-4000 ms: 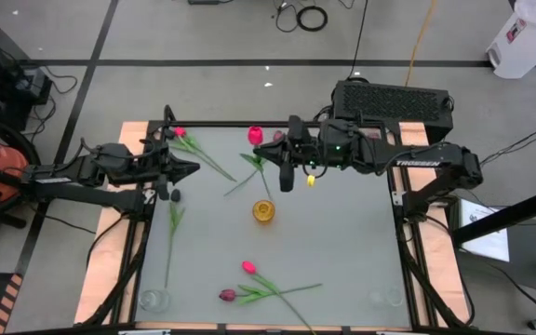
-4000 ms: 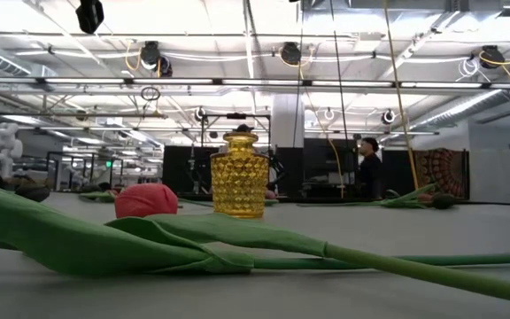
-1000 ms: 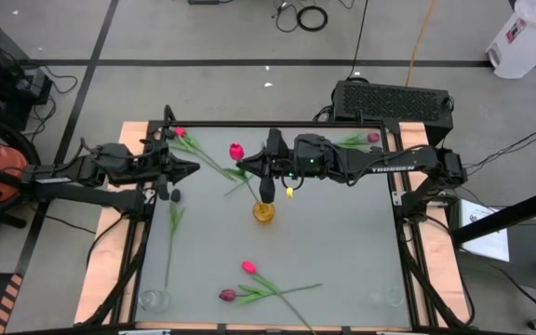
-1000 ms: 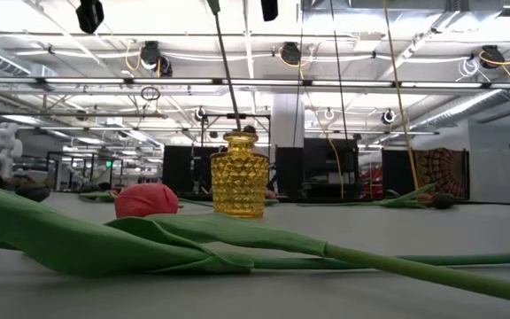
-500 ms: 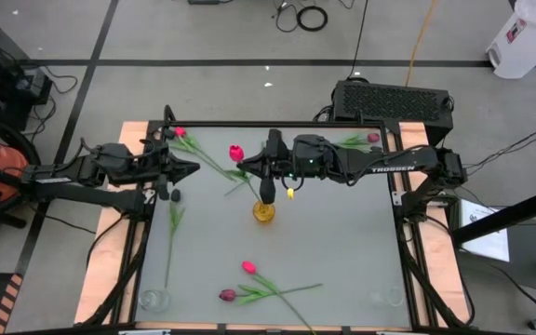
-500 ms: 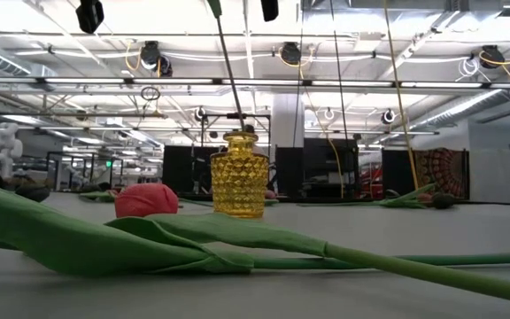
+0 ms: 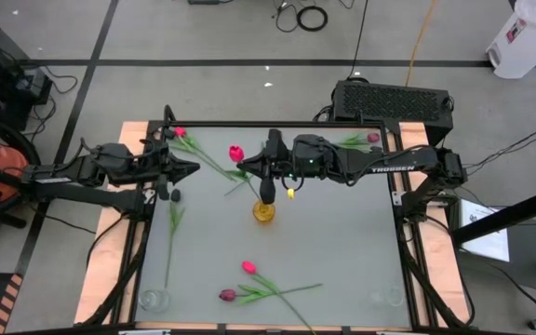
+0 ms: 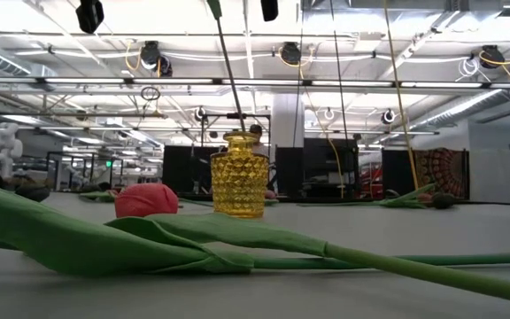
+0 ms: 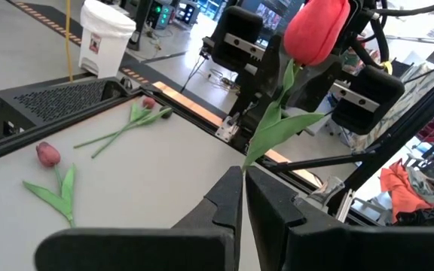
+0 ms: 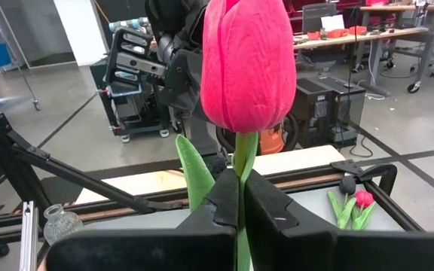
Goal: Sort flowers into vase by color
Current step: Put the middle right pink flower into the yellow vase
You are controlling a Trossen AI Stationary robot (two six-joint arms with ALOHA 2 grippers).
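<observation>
A yellow glass vase (image 7: 264, 211) stands mid-table, also seen in the low view as the vase (image 8: 239, 175). My right gripper (image 7: 257, 173) hangs above it, shut on a pink tulip (image 10: 247, 64) whose head (image 7: 236, 152) is up. In the low view its stem (image 8: 227, 66) slants down to the vase's mouth. My left gripper (image 7: 192, 169) waits at the table's left side, shut (image 9: 243, 192) on nothing. Other flowers lie flat: two far left (image 7: 180, 132), one far middle, two far right (image 7: 371, 138), two near the front (image 7: 247, 267). My right gripper pinches the tulip's stem (image 10: 240, 172) between its two fingers, a short way below the head. The fingers come level from the table's right and lie across the stem. The flower stands nearly upright, head up, with its lower end (image 8: 239, 124) at the vase's mouth.
A green-stemmed flower (image 7: 173, 223) lies along the left side. Clear glass vases stand at the near left corner (image 7: 154, 300) and near right corner (image 7: 386, 298). The front flowers' stem and leaf (image 8: 237, 239) fill the low view's foreground. Bare table lies right of the yellow vase.
</observation>
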